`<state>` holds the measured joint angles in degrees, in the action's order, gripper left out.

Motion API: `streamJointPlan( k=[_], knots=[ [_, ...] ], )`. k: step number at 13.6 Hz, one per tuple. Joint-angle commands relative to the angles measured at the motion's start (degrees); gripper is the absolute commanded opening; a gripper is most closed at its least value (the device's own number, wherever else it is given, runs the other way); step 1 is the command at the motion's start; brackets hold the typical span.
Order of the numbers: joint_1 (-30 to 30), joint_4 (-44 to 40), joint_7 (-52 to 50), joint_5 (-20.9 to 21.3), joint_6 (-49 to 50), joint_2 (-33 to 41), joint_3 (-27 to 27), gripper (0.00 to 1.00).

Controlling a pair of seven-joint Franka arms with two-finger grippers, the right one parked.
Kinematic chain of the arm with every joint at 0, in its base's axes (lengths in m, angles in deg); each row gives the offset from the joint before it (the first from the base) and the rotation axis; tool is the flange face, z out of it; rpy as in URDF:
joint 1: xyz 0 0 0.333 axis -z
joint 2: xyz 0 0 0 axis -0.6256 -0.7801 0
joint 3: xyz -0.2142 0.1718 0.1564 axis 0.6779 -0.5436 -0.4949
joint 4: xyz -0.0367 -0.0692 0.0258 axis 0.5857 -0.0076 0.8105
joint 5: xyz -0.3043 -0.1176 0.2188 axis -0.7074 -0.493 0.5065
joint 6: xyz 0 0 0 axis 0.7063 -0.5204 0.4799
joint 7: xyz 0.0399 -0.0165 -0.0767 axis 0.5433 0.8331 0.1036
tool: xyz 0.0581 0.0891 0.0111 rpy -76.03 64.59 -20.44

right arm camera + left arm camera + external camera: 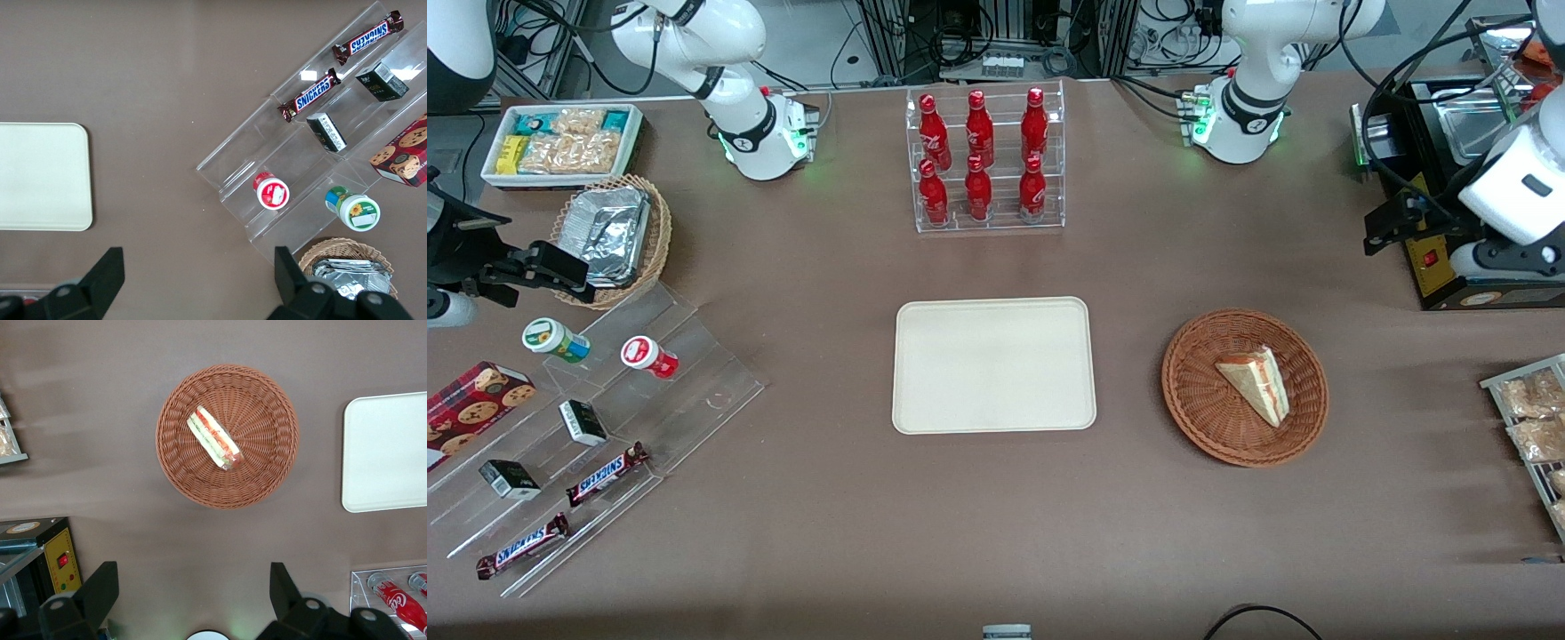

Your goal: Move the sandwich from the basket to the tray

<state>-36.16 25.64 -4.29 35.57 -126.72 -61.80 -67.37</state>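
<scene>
Wrapped sandwich (pixel 214 437) unobstructed; hand (pixel 193 590) open.

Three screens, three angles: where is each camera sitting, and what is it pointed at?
Front view: high above the table's edge, looking down on tray, basket and both arm bases.
Left wrist view: on the working arm, held off the table, facing down at the sandwich; its open claw shows.
Right wrist view: on the parked arm, facing down at snack shelves.
All three show the tray.
</scene>
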Motion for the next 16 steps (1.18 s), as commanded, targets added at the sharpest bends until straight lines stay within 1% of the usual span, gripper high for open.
streamJointPlan(
  k=[1, 6, 7, 9, 12, 16],
  knots=[
    [-0.6, -1.5, 0.9, -1.0, 0.2, -1.2, -1.6, 1.0],
    [-0.6, -0.1, 0.1, -1.7, -0.9, -2.4, -1.6, 1.0],
    [-0.6, 0.0, -2.0, -1.6, -0.8, -2.4, -1.7, 1.0],
    [-0.6, 0.5, -9.5, -1.0, -1.1, -2.8, -1.6, 1.0],
    [-0.6, 2.2, -9.7, -0.8, -1.6, -3.6, -1.5, 1.0],
    [-0.5, 8.0, -9.7, -0.9, -7.5, -2.8, -1.5, 1.0]
  ],
)
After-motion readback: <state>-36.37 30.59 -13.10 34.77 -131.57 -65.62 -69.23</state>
